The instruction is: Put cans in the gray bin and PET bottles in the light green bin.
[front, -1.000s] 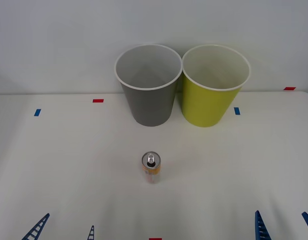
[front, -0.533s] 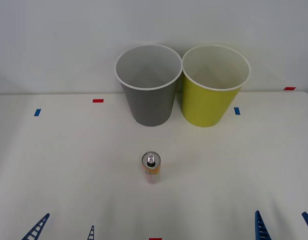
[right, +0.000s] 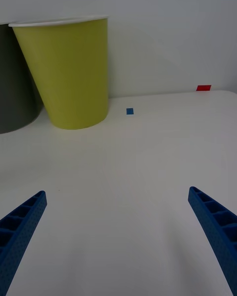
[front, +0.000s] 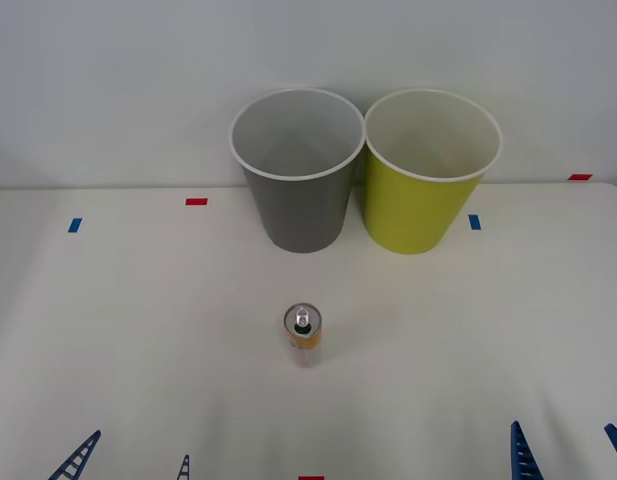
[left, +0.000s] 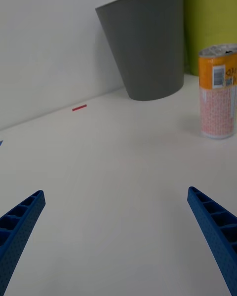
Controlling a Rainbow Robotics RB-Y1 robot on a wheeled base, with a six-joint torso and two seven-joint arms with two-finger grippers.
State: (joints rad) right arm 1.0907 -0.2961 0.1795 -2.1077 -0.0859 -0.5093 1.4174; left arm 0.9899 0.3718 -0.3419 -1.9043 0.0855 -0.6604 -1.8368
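Note:
A slim can (front: 303, 335) with a silver top and orange-and-white body stands upright mid-table; the left wrist view shows the can (left: 217, 91) too. Behind it stand the gray bin (front: 296, 190) and, to its right, the light green bin (front: 426, 195), both upright with white rims. The gray bin (left: 145, 44) and the light green bin (right: 69, 71) also appear in the wrist views. My left gripper (front: 128, 462) is open at the front left edge, well short of the can. At the front right my right gripper (front: 566, 455) is open, holding nothing. No PET bottles are in view.
The white table (front: 138, 330) carries small red and blue tape marks (front: 196, 201) near the back and sides. A pale wall rises right behind the bins.

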